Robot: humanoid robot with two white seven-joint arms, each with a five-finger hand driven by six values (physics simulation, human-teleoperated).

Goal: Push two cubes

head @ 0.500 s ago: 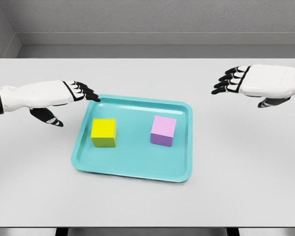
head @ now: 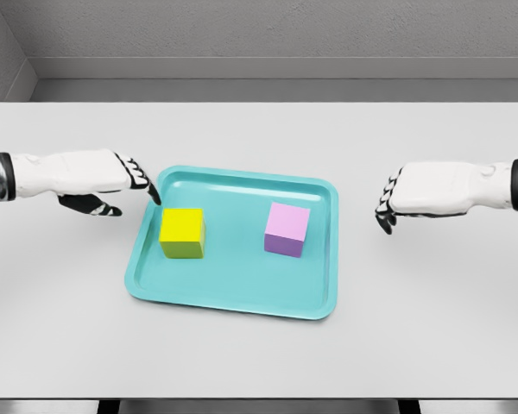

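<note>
- A grey wall runs behind the wide, pale grey flat surface (head: 259, 354).
- A shallow teal plastic tray with rounded corners (head: 233, 297) lies between the two hands, its long axis running left to right.
- The left hand (head: 99, 179) hovers at the tray's far left corner, its dark fingers (head: 148, 185) curled downward, holding nothing.
- The right hand (head: 414, 197) hangs right of the tray, apart from it, fingers bent down, empty.
- The yellow cube (head: 182, 233) sits in the tray just beside and below the left fingers, square to the tray.
- The pink cube (head: 287, 229) sits in the tray left of the right fingers, turned slightly.
</note>
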